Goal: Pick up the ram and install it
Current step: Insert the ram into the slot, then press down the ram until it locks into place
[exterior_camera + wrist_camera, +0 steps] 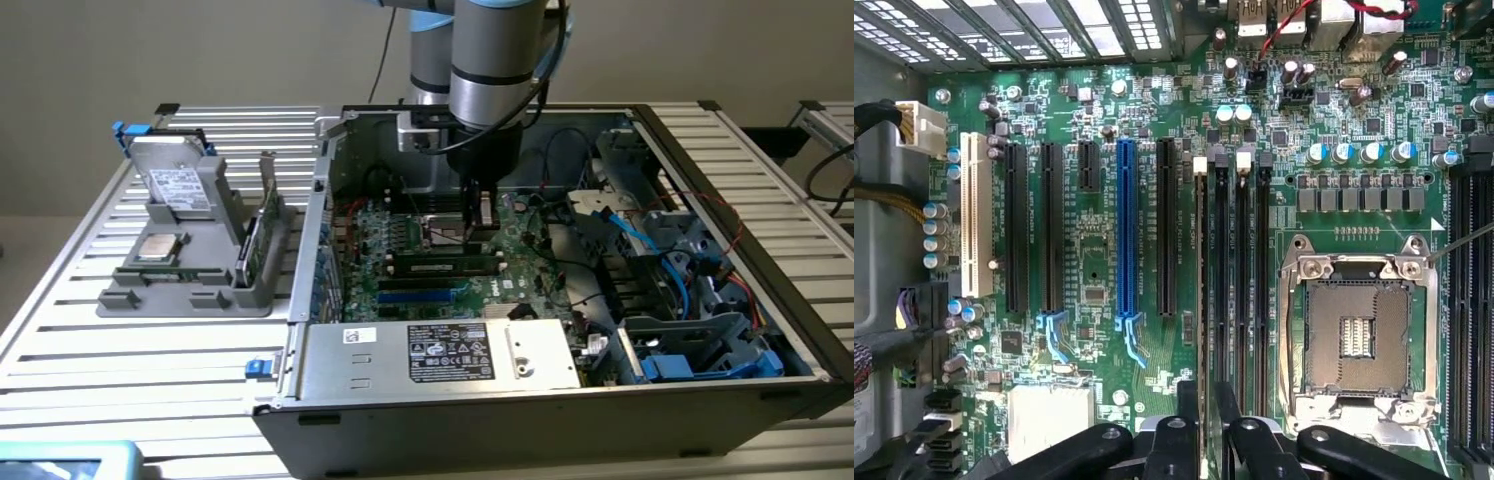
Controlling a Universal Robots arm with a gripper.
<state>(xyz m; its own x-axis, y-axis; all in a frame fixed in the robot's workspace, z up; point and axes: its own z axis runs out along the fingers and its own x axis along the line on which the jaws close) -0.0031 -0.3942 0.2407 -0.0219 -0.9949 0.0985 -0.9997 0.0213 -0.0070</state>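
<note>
The ram (1201, 300) shows edge-on in the wrist view as a thin dark strip. It runs in line with the memory slot that lies nearest the long expansion slots. My gripper (1202, 415) is part open above it, one black finger (1176, 425) on each side. In the exterior view the ram (441, 267) is a long dark stick with a pale label, standing on edge across the motherboard (400, 235) just below my gripper (478, 240). I cannot tell whether it is seated in the slot.
The board sits inside an open computer case (727, 190). An empty processor socket (1359, 335) lies beside the memory slots, and a blue expansion slot (1124, 240) lies on the other side. The power supply (441, 352) fronts the case. A grey parts holder (187, 250) stands at the exterior view's left.
</note>
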